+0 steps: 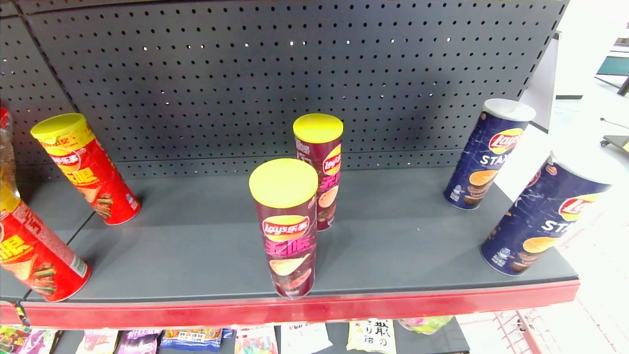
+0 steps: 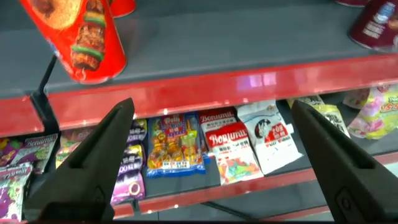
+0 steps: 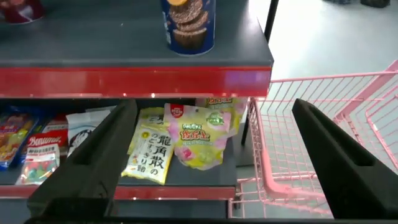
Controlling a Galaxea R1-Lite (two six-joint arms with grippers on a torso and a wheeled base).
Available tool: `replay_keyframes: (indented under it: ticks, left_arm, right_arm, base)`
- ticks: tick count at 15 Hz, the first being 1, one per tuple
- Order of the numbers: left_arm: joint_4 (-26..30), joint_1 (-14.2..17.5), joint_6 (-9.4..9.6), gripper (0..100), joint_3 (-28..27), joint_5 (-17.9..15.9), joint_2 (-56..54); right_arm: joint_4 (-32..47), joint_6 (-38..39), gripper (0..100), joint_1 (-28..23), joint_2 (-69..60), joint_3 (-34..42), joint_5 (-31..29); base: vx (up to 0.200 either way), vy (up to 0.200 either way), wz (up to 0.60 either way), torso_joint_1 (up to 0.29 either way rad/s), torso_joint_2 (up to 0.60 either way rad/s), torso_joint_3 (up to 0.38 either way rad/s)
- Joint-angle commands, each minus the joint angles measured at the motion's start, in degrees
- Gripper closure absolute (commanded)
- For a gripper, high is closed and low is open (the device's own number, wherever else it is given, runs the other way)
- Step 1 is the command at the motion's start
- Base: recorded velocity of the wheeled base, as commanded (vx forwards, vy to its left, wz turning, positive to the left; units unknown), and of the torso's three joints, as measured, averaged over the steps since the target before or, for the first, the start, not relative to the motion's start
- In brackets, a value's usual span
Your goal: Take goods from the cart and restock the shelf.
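A grey, red-lipped shelf (image 1: 393,231) is backing onto a perforated panel (image 1: 245,73). Two red cans (image 1: 86,167) are standing at the shelf's left end, two maroon cans (image 1: 290,226) mid-shelf, and two blue cans (image 1: 491,152) at its right end. The left end effector (image 2: 211,106) is hovering wide open and empty before the shelf's left end. The right end effector (image 3: 214,102), equally open and empty, is hovering before its right end, near the pink cart (image 3: 311,124).
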Motion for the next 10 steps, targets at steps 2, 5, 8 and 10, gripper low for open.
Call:
replay_keyframes:
  ticks: [2, 5, 8, 10]
  left_arm:
    - [0.0, 0.0, 0.02, 0, 0.0, 0.0, 0.2]
    - [0.0, 0.0, 0.10, 0, 0.0, -0.1, 0.2]
    - [0.0, 0.0, 0.02, 0, 0.0, -0.1, 0.2]
    - [0.0, 0.0, 0.02, 0, 0.0, -0.1, 0.2]
  right_arm:
    - [0.0, 0.1, 0, 0.0, 0.0, 0.0, 0.0]
    - [0.0, 0.1, 0, 0.0, 0.0, 0.0, 0.0]
    - [0.0, 0.1, 0, 0.0, 0.0, 0.0, -0.1]
    - [0.0, 0.1, 0, 0.0, 0.0, 0.0, 0.0]
  base:
    - [0.000, 0.000, 0.00, 0.000, 0.00, 0.000]
    - [0.000, 0.133, 0.00, 0.011, 0.00, 0.000]
    - [0.000, 0.200, 0.00, 0.014, 0.00, -0.007]
    - [0.000, 0.100, 0.00, 0.001, 0.00, 0.001]
